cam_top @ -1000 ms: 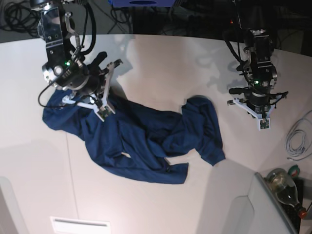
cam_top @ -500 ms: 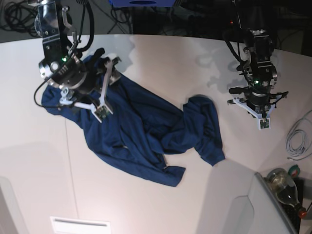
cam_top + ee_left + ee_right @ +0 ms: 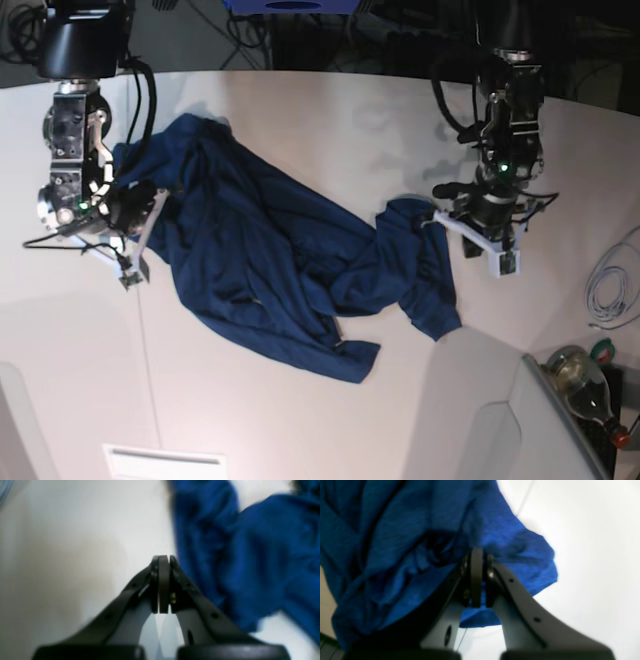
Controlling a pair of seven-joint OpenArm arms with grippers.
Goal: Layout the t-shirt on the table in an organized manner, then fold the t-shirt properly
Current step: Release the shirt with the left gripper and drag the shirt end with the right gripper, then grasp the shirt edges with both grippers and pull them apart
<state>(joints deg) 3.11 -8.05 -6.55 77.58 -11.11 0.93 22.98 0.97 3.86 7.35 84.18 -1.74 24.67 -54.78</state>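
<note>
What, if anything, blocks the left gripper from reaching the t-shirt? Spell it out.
Nothing visible does. The left gripper, shut and empty, hangs just beside the t-shirt, with only bare table between it and the nearest cloth edge. The right gripper is already clamped on the t-shirt's other end.

Both arms reach down low, jaws pressed together on each.

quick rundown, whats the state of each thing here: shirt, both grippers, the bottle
t-shirt: crumpled, unfolded, sprawled across the table
right gripper: shut, fingers pinching the t-shirt's edge
left gripper: shut, empty, beside the t-shirt
bottle: lying on its side off the table's corner
</note>
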